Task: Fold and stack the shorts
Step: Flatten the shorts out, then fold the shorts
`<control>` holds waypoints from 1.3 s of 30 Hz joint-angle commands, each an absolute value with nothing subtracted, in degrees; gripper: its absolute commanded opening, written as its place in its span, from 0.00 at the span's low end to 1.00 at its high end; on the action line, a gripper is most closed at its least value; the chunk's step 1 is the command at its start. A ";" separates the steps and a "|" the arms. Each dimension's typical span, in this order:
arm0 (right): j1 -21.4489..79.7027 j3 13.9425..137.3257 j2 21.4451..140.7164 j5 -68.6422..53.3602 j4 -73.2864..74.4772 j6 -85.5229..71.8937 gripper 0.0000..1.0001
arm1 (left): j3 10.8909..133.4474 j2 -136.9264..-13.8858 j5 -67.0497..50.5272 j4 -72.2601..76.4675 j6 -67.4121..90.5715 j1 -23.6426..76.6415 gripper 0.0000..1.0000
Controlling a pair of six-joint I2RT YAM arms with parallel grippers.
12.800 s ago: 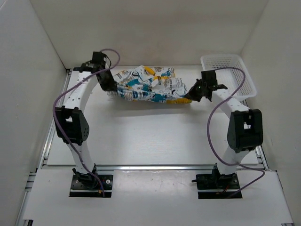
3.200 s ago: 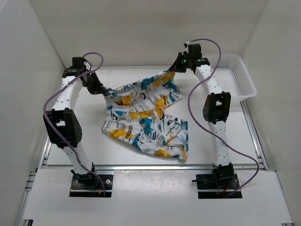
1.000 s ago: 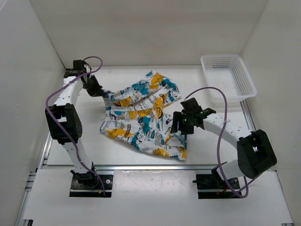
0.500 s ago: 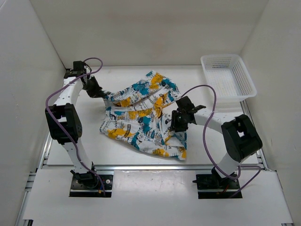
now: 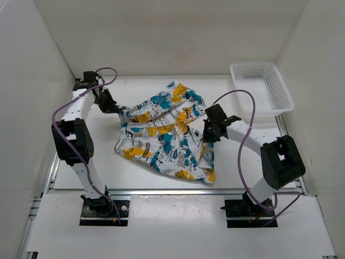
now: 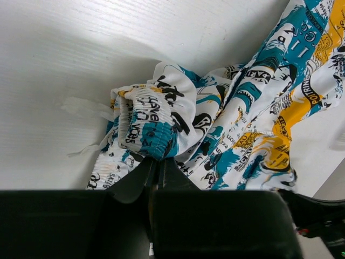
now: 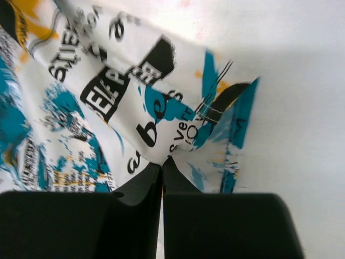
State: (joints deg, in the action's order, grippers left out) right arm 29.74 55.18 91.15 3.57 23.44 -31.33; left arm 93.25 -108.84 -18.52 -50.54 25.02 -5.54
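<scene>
The shorts (image 5: 161, 132), white with teal, yellow-orange and black print, lie spread and rumpled on the white table. My left gripper (image 5: 114, 108) is shut on the bunched waistband corner at the shorts' far left (image 6: 151, 129). My right gripper (image 5: 207, 136) is shut on a pinch of the right leg's edge (image 7: 178, 129), lifted a little off the table. Both pairs of jaws are pressed together with cloth between them.
A white plastic mesh basket (image 5: 262, 86) stands at the back right corner. White walls close in the table on the left, back and right. A metal rail (image 5: 172, 191) runs along the near edge of the table.
Over the last second my right gripper has moved from the shorts' lower right up and toward the back, pulling the right leg edge with it. The left gripper has stayed put.
</scene>
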 commanded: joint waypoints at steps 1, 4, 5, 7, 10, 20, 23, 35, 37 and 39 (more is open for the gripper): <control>26.90 61.68 89.37 7.38 25.31 -28.48 0.00 | 92.90 -105.47 -18.98 -49.83 23.82 -5.98 0.10; 24.97 65.90 92.72 8.00 26.63 -27.42 0.00 | 92.90 -105.47 -18.98 -49.83 23.29 -5.98 0.10; 24.96 66.96 94.73 10.09 26.63 -27.42 0.00 | 92.90 -105.47 -18.98 -49.83 23.29 -5.98 0.10; 24.43 70.38 97.11 12.47 28.38 -27.42 0.12 | 92.90 -105.47 -19.51 -49.83 22.76 -5.98 0.10; 24.43 72.59 99.57 17.74 31.37 -29.00 0.30 | 92.90 -106.00 -20.04 -49.83 22.76 -5.98 0.10; 27.15 73.21 90.53 25.57 34.10 -30.76 0.12 | 92.37 -106.00 -20.04 -49.83 22.24 -5.98 0.10; 27.77 76.10 91.92 23.74 32.08 -28.13 0.04 | 93.51 -106.00 -20.04 -49.83 22.24 -5.98 0.10; 25.41 127.66 131.98 14.07 43.67 -19.15 0.56 | 95.71 -107.58 -20.04 -50.98 22.24 -5.98 0.10; 24.43 138.54 139.72 11.09 45.35 -21.00 0.62 | 96.32 -108.19 -20.57 -51.68 22.24 -5.98 0.10; 24.43 142.63 144.20 8.62 45.35 -21.01 0.64 | 97.12 -108.19 -20.57 -53.17 22.24 -5.98 0.10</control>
State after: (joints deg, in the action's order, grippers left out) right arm 25.45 135.50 140.97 12.69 40.53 -21.26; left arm 94.37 -108.99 -19.09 -51.66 22.94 -5.56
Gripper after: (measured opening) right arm 0.631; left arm 0.136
